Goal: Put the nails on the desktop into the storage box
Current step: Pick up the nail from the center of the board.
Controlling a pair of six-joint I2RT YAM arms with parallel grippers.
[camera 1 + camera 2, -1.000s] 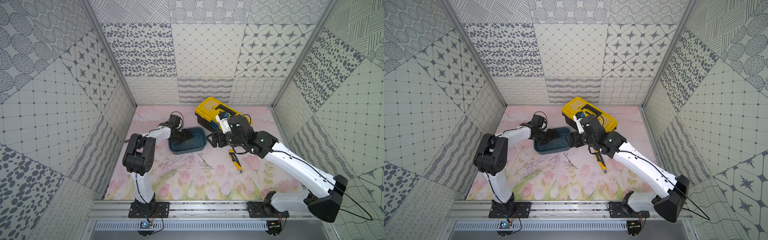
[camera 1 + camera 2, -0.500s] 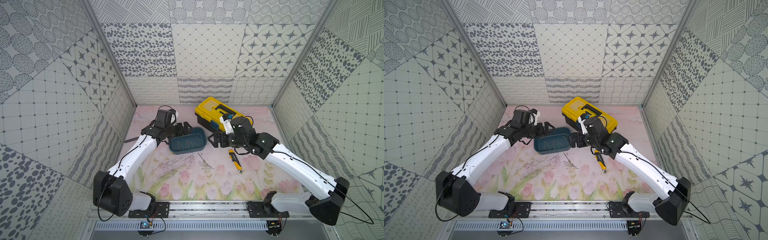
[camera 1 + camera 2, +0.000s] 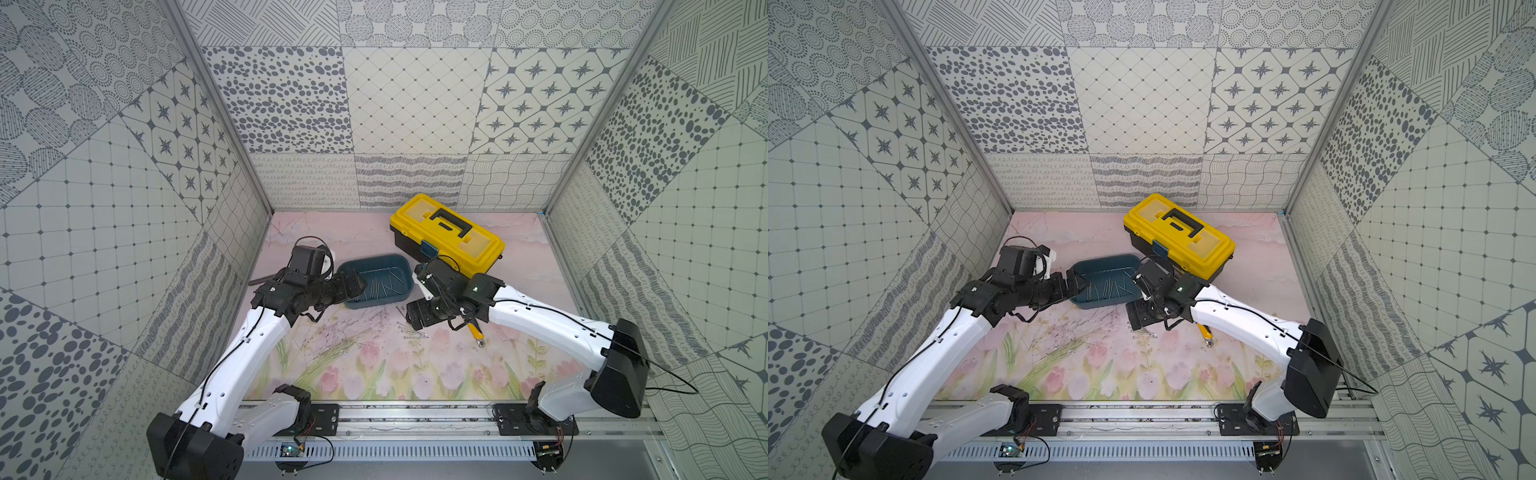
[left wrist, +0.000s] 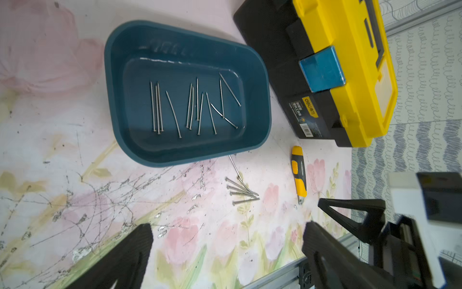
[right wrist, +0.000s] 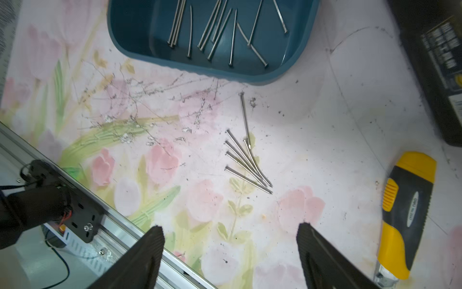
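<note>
The teal storage box (image 3: 374, 303) (image 3: 1100, 304) sits mid-desktop, and several nails (image 4: 190, 107) (image 5: 217, 27) lie inside it. A small bunch of nails (image 3: 410, 331) (image 3: 1144, 333) (image 4: 242, 191) (image 5: 247, 160) lies on the tulip-printed desktop (image 3: 374, 374) just in front of the box's right corner. My left gripper (image 3: 355, 284) (image 3: 1077, 282) (image 4: 227, 231) hangs open and empty at the box's left end. My right gripper (image 3: 416, 312) (image 3: 1138, 318) (image 5: 230, 230) is open and empty, raised just above the loose nails.
A yellow-lidded black toolbox (image 3: 446, 230) (image 3: 1179, 235) stands behind the box on the right. A yellow-and-black utility knife (image 3: 476, 332) (image 5: 402, 207) lies under my right forearm. A dark metal bar (image 3: 259, 281) lies by the left wall. The metal rail (image 3: 415, 409) bounds the front edge.
My left gripper has drawn back from inside the box to its left end as the arm swung out. My right gripper has moved from beside the box toward the front, over the loose nails.
</note>
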